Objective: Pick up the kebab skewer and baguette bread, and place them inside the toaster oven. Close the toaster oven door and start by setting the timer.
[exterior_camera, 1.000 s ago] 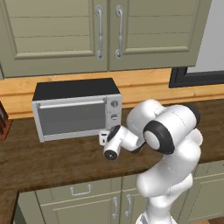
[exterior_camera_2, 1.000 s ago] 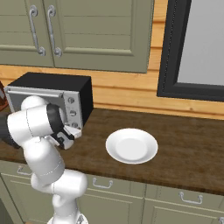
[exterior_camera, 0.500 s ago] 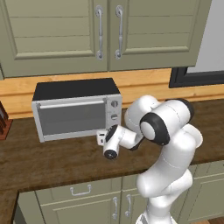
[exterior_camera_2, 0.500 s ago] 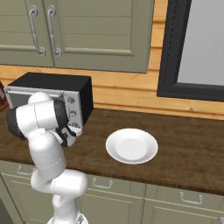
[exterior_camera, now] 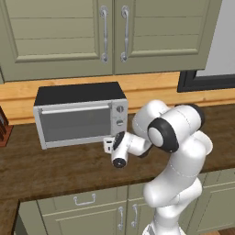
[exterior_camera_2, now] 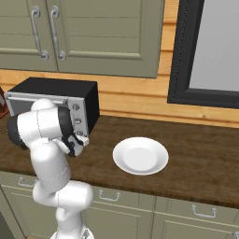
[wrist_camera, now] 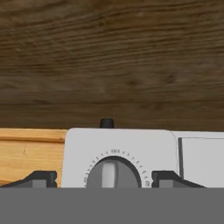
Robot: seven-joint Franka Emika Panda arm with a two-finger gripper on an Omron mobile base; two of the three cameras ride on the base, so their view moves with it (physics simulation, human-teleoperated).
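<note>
So I've got the gripper (wrist_camera: 101, 178) parked right at the lower right corner of the toaster oven (exterior_camera: 81, 114), that boxy silver-fronted thing with the matte black top, sitting left of centre in the left base view. In the hand view the two dark finger tips (wrist_camera: 40, 178) stand apart, one on each side of a round grey knob (wrist_camera: 109, 173) with a ring of tick marks on a smooth pale panel, not touching it as far as I can see. The toaster oven door (exterior_camera: 75, 124) is shut, grey glass with a slim bar handle across the top. The counter (exterior_camera_2: 196, 149) is dark, streaky wood grain. In the right base view a plain round white plate (exterior_camera_2: 140, 156) sits centre frame, well apart from the oven.
</note>
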